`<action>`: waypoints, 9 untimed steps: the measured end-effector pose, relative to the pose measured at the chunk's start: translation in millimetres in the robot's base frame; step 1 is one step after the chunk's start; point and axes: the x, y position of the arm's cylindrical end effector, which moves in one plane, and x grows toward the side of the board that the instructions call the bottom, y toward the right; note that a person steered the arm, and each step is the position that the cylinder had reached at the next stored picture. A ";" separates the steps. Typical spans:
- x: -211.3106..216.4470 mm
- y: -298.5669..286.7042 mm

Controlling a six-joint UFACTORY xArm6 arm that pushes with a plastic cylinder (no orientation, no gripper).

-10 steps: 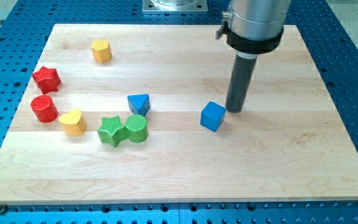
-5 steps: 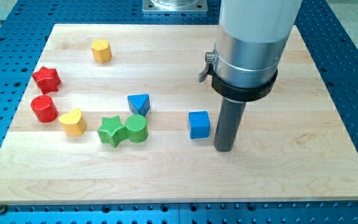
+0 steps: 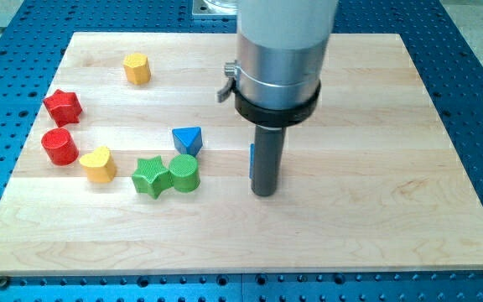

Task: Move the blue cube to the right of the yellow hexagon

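A: Where is the blue cube [image 3: 251,161] seen?

B: Only a thin blue sliver of it is shown, at the left edge of the dark rod, near the middle of the wooden worktop [image 3: 392,210]. The rest is hidden behind the rod, so its exact pose cannot be told.

A: And my tip [image 3: 264,192]?

B: It is set down on the worktop just on the near side of the cube, close against it; whether contact is made cannot be judged. No claw is carried by this arm, so no open or closed state can be given.

A: Where is the yellow hexagon [image 3: 137,68] placed?

B: It is found far back on the left part of the worktop, well apart from the cube and from my tip.

A: What else is laid out?

B: A blue triangle [image 3: 187,139] is seen left of the rod, with a green cylinder [image 3: 184,174] just nearer than it. A green star [image 3: 150,177] is pressed against that cylinder's left side. Further left, a yellow heart [image 3: 98,164] is placed, and a red cylinder [image 3: 59,146] is set just beside it, slightly farther back. A red star [image 3: 63,106] is seen beyond the red cylinder, close to the worktop's left edge.
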 end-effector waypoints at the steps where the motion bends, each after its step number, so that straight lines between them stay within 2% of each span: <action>1: -35.2 -10.3; 3: -70.5 46.4; 5: -146.7 -2.1; 6: -167.5 -10.3; 8: -100.8 -10.7; 9: -77.7 -32.2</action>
